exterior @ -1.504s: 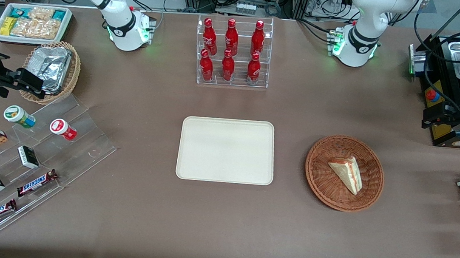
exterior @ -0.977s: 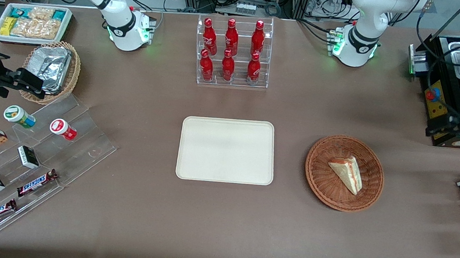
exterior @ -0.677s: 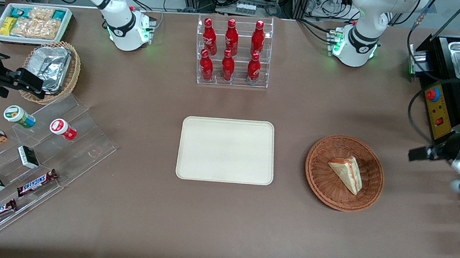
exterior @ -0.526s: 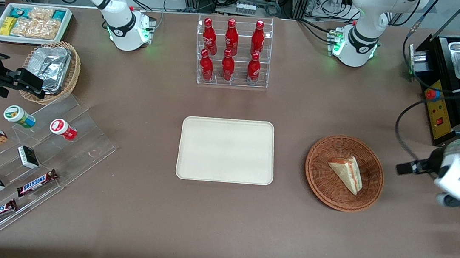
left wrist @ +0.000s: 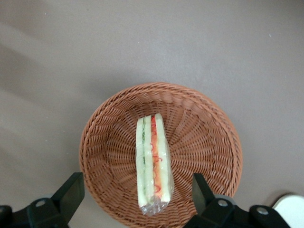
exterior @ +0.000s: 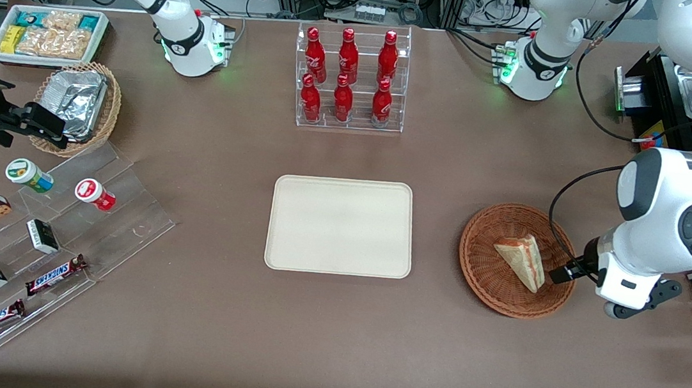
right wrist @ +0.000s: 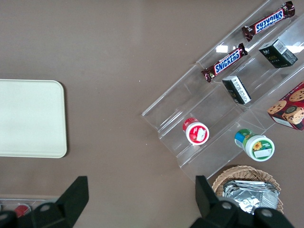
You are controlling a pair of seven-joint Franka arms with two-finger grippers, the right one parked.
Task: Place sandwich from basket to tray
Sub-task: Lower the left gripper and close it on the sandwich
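The sandwich [exterior: 521,260] lies in the round brown basket [exterior: 485,279]. It rests on its flat side, about in the middle of the basket. It sits close to the basket's centre in the front view. In the left wrist view its red, orange and green stripes face up [left wrist: 153,163], and the woven basket [left wrist: 204,128] rings it all around.

The gripper [left wrist: 137,199] hangs in the air above the basket. Its two fingers [left wrist: 70,193] are spread wide apart, one on each side of the sandwich, and they touch nothing. In the front view the gripper shows at the end of the big white arm, over the basket's rim at about 3 o'clock.

The cream tray [exterior: 288,252] lies flat on the brown table [exterior: 330,346]. It is at 9 o'clock from the basket, with a strip of table between them. A rack of red bottles [exterior: 346,78] stands at 12 o'clock from the tray, farther from the front camera.
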